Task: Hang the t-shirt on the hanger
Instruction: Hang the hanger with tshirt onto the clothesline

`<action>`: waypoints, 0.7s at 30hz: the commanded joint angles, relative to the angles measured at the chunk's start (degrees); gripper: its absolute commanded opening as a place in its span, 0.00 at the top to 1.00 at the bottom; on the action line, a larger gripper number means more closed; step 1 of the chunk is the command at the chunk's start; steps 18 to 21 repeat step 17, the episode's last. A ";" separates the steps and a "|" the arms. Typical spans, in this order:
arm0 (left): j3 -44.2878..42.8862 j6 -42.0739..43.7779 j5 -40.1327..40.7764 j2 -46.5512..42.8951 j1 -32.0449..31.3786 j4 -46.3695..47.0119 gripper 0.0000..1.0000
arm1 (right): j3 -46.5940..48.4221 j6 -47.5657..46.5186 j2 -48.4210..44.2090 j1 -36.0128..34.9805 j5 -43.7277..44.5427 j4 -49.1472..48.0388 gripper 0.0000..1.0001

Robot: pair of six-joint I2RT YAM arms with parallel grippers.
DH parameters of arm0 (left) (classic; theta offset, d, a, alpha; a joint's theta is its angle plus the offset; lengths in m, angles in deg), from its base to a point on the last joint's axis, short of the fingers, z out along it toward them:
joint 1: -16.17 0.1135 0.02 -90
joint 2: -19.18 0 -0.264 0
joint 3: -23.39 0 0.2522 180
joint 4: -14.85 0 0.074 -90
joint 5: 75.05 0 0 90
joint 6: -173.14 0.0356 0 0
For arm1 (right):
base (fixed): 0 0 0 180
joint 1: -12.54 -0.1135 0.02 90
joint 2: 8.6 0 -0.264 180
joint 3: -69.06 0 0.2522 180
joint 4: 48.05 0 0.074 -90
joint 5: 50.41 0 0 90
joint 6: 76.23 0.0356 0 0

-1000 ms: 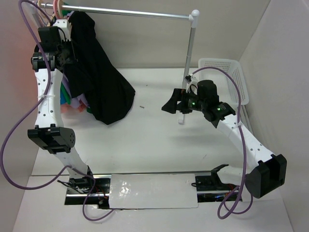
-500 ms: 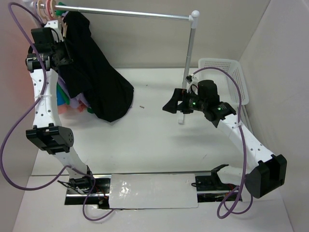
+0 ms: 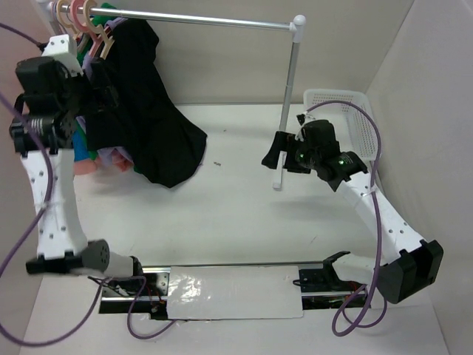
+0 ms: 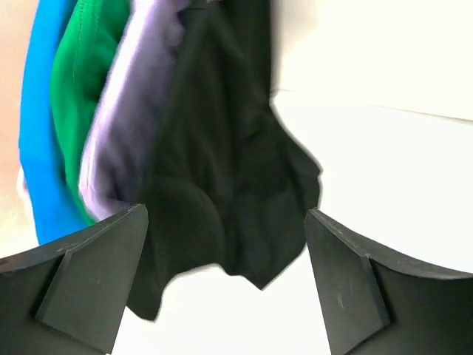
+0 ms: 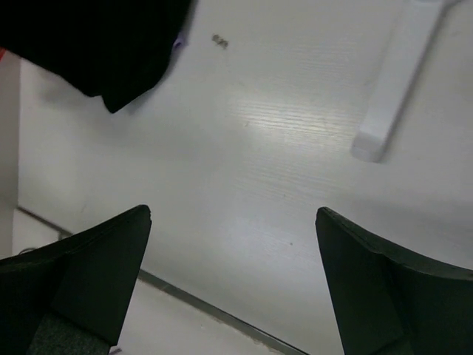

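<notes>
The black t-shirt (image 3: 159, 126) hangs at the left end of the rail and drapes down to the table. The pale tan hanger (image 3: 108, 44) shows at its top, hooked on the rail. My left gripper (image 3: 96, 97) stands just left of the shirt, open, with nothing between its fingers. In the left wrist view the t-shirt (image 4: 229, 148) hangs a little beyond the left gripper (image 4: 225, 296). My right gripper (image 3: 277, 151) hovers open and empty beside the rack's post. In the right wrist view the right gripper (image 5: 233, 281) is over bare table, with the t-shirt's hem (image 5: 96, 44) at the upper left.
A metal rail (image 3: 207, 21) on a white post (image 3: 290, 89) spans the back; its foot (image 5: 399, 81) lies on the table. Pink hangers (image 3: 74, 15) hang at the rail's left end. Lilac (image 4: 133, 96), green (image 4: 89, 59) and blue (image 4: 44, 111) garments hang left of the shirt. A white basket (image 3: 347, 103) stands at the back right.
My left gripper has opened and drawn back to the left, away from the t-shirt, which stays hanging on the rail. The right gripper has shifted slightly right.
</notes>
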 commanded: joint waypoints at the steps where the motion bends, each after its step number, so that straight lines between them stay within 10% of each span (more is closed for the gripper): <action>1: 4.87 -2.02 -3.21 -11.48 -2.89 1.65 0.00 | 1.85 2.89 -2.73 0.29 13.05 7.43 0.00; 9: 33.16 -5.18 -16.14 -27.40 -15.29 5.86 0.00 | -5.54 5.89 -6.69 0.29 26.53 12.28 0.00; 21: 43.82 -2.47 -21.60 -31.12 -15.29 6.30 0.00 | -14.84 7.81 -13.55 0.29 29.26 10.36 0.00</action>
